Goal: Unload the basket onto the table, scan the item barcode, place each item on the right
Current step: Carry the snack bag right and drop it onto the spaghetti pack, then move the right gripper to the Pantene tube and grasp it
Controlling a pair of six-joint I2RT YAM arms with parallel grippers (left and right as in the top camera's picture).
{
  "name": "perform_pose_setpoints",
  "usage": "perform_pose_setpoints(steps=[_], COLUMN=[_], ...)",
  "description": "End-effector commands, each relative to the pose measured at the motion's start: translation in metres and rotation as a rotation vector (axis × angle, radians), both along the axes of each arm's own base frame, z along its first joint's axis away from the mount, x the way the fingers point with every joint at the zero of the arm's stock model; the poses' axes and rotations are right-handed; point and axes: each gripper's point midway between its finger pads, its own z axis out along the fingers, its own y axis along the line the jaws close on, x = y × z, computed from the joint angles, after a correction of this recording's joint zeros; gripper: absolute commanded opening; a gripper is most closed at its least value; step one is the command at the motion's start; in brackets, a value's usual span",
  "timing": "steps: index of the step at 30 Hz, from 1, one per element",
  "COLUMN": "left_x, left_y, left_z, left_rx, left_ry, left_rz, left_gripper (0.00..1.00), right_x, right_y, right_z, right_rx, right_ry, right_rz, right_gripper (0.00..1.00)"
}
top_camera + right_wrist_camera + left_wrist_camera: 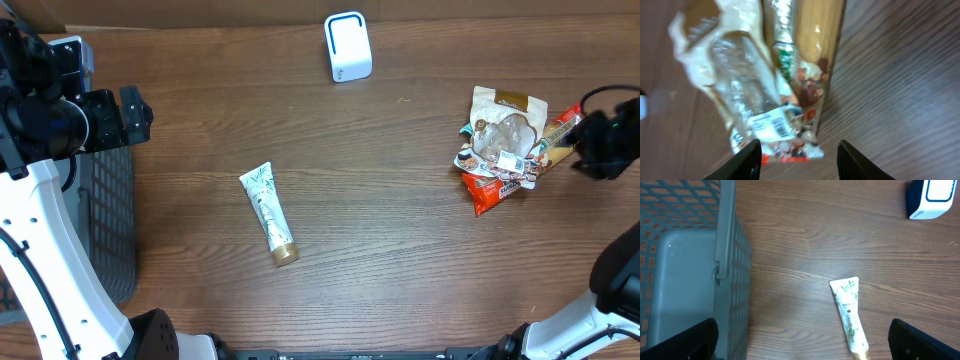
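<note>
Plainly, one tube (269, 213), one scanner (348, 47) and one basket (105, 220) show, left pincer (802, 342) spread wide, right pincer (799, 160) spread over packets (505, 145).

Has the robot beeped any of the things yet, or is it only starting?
Already under way, it seems. Done: nothing visibly; the basket shows nothing inside. In hand: nothing; the right jaws stand open over the snack packets. Left: carry a packet or the tube to the scanner.
</note>
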Motion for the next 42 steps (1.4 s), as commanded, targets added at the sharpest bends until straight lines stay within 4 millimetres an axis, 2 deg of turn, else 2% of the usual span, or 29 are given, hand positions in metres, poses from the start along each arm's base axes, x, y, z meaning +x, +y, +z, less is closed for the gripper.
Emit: perform_pose_setpoints(steps=[1, 4, 6, 8, 13, 17, 22, 28, 31, 33, 36, 38, 42], left_x=[-0.001, -0.001, -0.001, -0.001, -0.001, -0.001, -0.001, -0.001, -0.001, -0.001, -0.001, -0.001, -0.001], left_y=[0.001, 0.001, 0.001, 0.001, 0.001, 0.001, 0.001, 0.001, 0.001, 0.001, 0.001, 0.001, 0.001], left_z=[0.002, 0.002, 0.002, 0.002, 0.002, 0.002, 0.002, 0.002, 0.002, 0.002, 0.002, 0.002, 0.002], left_rx=[0.013, 0.013, 0.013, 0.013, 0.013, 0.013, 0.013, 0.014, 0.013, 0.013, 0.013, 0.014, 0.013], left_ry=[-0.006, -0.006, -0.006, -0.006, -0.006, -0.006, -0.006, -0.006, -0.006, -0.006, -0.006, -0.006, -0.006], left_rz=[-0.016, -0.016, -0.016, -0.016, -0.016, -0.016, -0.016, -0.016, -0.016, -0.016, -0.016, -0.016, -0.016], left_gripper=[1.00, 1.00, 1.00, 1.00, 0.99, 1.00, 1.00, 0.99, 1.00, 1.00, 1.00, 0.99, 1.00], right_x=[0.019, 0.028, 0.029, 0.027, 0.018, -0.004, -0.045, -0.076, -0.085, -0.094, -0.107, -0.113, -0.115], right_y=[0.020, 0.071, 0.108, 0.138, 0.238, 0.328, 0.420, 0.486, 0.509, 0.527, 0.541, 0.545, 0.543], right_z=[0.044, 0.063, 0.066, 0.063, 0.050, 0.036, 0.018, -0.010, -0.022, -0.038, -0.066, -0.086, -0.104], right_rx=[0.021, 0.134, 0.187, 0.203, 0.218, 0.232, 0.203, -0.046, -0.094, -0.109, -0.108, -0.113, -0.124], right_ry=[-0.123, -0.212, -0.237, -0.232, -0.231, -0.272, -0.340, -0.401, -0.441, -0.451, -0.418, -0.387, -0.348], right_rz=[0.123, 0.316, 0.437, 0.523, 0.785, 1.019, 1.258, 1.352, 1.400, 1.439, 1.482, 1.502, 1.509], right_gripper=[0.49, 0.49, 0.50, 0.54, 0.64, 0.70, 0.70, 0.68, 0.67, 0.67, 0.67, 0.62, 0.50])
